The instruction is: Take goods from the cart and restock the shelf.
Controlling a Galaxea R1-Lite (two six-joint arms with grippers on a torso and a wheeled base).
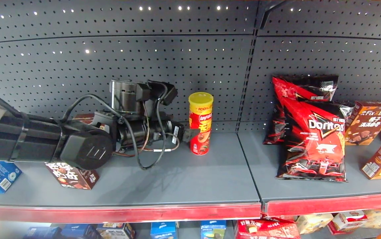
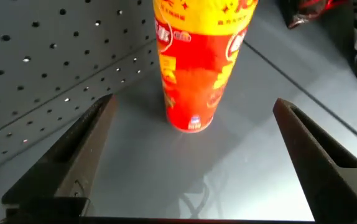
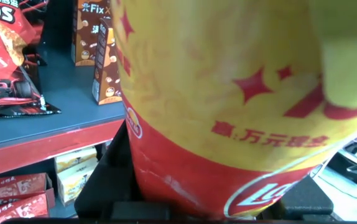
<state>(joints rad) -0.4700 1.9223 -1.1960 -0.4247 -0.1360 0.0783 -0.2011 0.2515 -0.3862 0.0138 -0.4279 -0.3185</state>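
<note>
The left gripper, jaws spread, sits just beside the upright red-and-yellow crisp tube, apparently placed on the grey metal shelf; the right gripper pinches a second tube for stocking.

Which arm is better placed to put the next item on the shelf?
Right. The right gripper holds a second can in front of the shelf, ready to place. The left gripper is open and empty beside the standing can.
</note>
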